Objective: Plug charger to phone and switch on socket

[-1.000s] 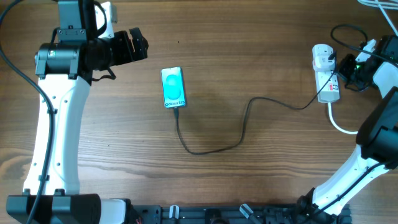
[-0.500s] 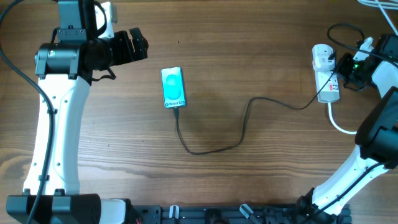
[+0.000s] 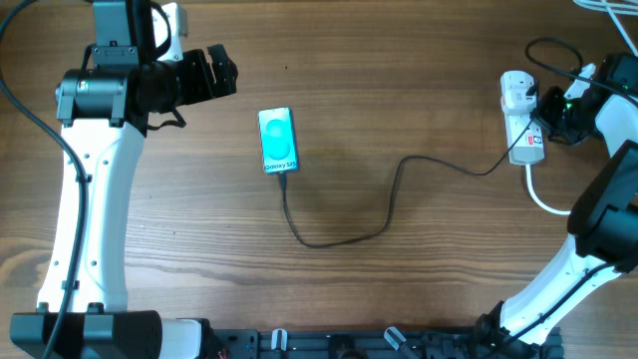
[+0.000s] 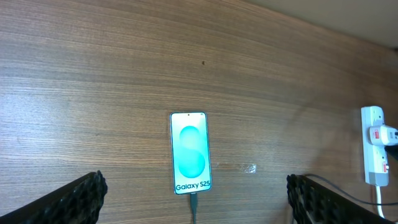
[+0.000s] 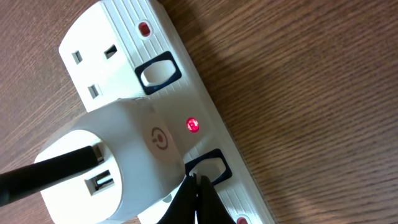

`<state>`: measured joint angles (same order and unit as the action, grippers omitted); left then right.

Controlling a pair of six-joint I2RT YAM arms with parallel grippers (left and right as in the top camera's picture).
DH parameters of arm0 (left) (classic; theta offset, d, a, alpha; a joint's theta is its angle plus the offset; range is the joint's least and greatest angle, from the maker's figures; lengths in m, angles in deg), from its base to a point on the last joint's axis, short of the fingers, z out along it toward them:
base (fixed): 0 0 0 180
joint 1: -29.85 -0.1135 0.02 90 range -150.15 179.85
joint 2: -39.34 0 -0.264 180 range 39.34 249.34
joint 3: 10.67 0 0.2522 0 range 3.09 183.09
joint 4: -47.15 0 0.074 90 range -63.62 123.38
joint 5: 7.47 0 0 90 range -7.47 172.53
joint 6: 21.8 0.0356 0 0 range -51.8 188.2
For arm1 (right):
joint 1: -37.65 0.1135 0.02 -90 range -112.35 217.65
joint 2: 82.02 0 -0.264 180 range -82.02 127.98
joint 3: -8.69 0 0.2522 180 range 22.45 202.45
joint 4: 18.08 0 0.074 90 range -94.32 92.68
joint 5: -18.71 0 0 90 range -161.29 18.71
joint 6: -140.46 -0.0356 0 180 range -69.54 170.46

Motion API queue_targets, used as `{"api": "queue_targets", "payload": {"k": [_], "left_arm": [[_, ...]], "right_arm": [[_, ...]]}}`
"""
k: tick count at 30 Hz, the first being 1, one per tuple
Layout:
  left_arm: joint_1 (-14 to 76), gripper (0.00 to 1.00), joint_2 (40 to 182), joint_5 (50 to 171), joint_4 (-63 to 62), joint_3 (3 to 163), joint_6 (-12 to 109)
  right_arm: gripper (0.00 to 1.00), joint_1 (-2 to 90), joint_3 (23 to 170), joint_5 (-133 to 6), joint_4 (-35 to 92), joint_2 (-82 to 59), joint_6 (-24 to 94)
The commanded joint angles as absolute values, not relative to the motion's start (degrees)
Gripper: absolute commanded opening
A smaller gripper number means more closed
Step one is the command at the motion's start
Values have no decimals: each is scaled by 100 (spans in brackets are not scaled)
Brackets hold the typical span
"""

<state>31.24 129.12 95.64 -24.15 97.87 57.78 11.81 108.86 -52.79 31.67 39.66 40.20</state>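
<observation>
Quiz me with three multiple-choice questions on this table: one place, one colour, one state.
1. Where does the black cable join the phone?
A. the short edge by the Galaxy S25 text
B. a long side
C. nowhere
2. What colour is the lit lamp on the power strip beside the white adapter?
A. green
B. red
C. blue
3. How is the left gripper?
A. shut on the phone
B. gripping the cable
C. open, holding nothing
Answers: A, the cable leaves that edge; B, it glows red; C, its fingers stand wide apart.
</observation>
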Motion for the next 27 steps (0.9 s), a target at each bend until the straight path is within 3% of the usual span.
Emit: {"api": "queue_targets", "payload": {"k": [1,7,14,16,17,18,19,20,27], "left_arm": [[3122,100,12914,9507,-2422,9794,5726],[3122,100,12914,9507,-2420,9794,5726],[3122,100,12914,9507,-2420,9794,5726],[3122,100,12914,9507,-2420,9794,5726],[3122,100,12914,9507,-2420,9794,5726],[3122,100,12914,9507,-2422,9794,5726],[3122,100,12914,9507,-2420,9794,5726],[3122,100,12914,9507,-2420,9794,5726],[3122,100,12914,9507,-2420,9794,5726]], "right_arm": [[4,1264,10858,-5332,3621,4095,3526],[5,907,11798,-5303,4620,2891,3757],[8,1290,11861,-3754,5276,498,5355],[13,1482,11861,-3666,5713,-33,5510],[18,1565,11861,-3666,5916,-245,5508],[34,1672,11861,-3666,6227,-534,5484],[84,1716,11861,-3666,6386,-658,5458],[100,1762,11861,-3673,6668,-866,5436],[100,1760,11861,-3714,7308,-1478,4988]]}}
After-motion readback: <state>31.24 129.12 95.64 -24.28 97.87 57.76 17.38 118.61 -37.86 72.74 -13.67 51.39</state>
